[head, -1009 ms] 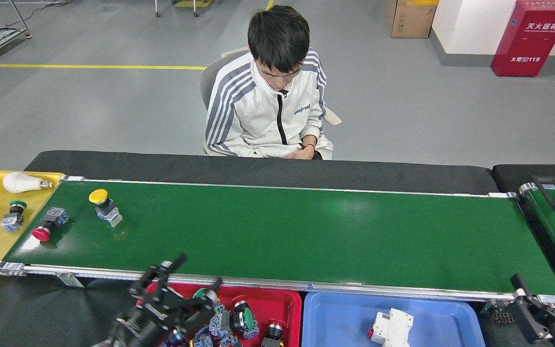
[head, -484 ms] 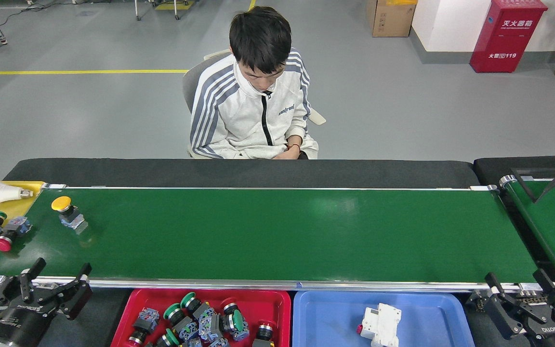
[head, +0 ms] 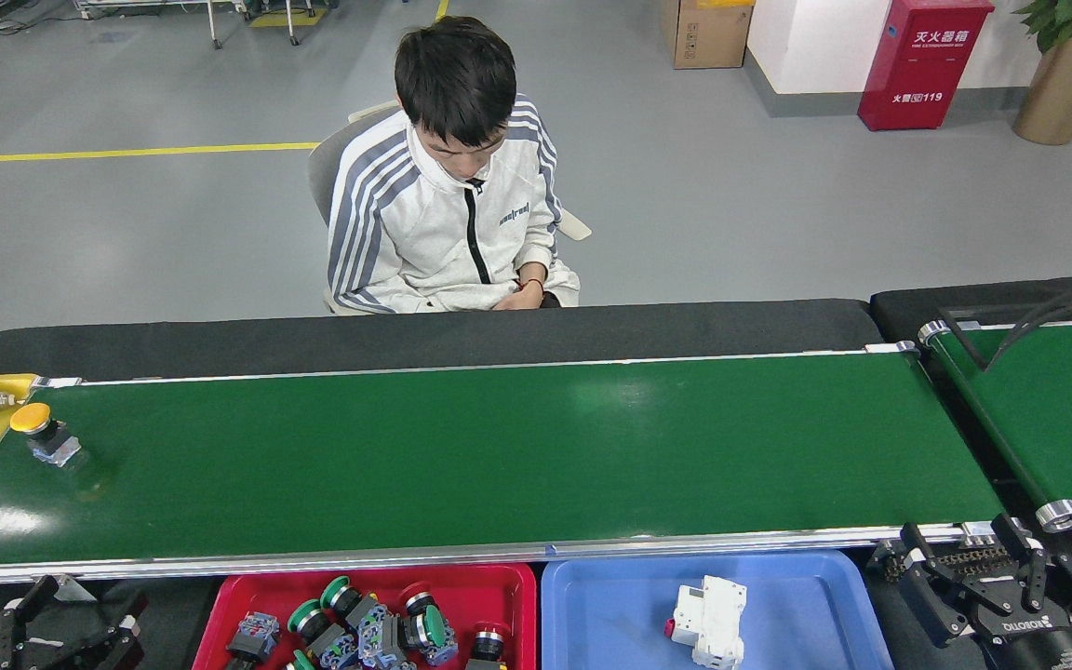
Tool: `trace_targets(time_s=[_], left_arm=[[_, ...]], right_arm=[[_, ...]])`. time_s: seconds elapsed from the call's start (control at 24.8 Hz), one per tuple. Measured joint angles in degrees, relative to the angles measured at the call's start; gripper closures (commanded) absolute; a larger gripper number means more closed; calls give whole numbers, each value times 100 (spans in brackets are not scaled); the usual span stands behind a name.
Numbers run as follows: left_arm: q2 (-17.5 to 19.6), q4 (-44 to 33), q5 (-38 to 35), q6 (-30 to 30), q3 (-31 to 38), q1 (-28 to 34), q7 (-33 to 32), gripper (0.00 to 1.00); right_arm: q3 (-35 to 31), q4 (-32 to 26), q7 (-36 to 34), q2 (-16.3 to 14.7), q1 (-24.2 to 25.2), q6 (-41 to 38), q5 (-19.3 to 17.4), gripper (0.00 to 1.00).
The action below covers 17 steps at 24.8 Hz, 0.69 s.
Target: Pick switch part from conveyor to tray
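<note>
Yellow-capped switch part (head: 38,431) now sits nearer the view's left edge, seemingly untouched.

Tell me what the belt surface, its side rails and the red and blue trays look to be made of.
Conveyor: dark-green rubbery or PVC sheet, smooth, with soft glare patches. Side rail: bright silver metal, probably aluminium. Red tray and blue tray: moulded plastic by the look, solid colour, rounded rims, slight gloss.

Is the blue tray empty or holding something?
Holding something: one white switch part lies in the blue tray, apart from the right gripper.
</note>
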Motion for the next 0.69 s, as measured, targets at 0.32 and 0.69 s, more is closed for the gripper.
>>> trace_targets(time_s=[0.32, 0.69], left_arm=[[-174, -10, 2, 326, 87, 2, 207, 1], [-186, -32, 2, 657, 89, 58, 661, 1]], right_arm=[[0, 12, 1, 2, 0, 10, 0, 1], [-30, 23, 23, 91, 58, 125, 6, 1]])
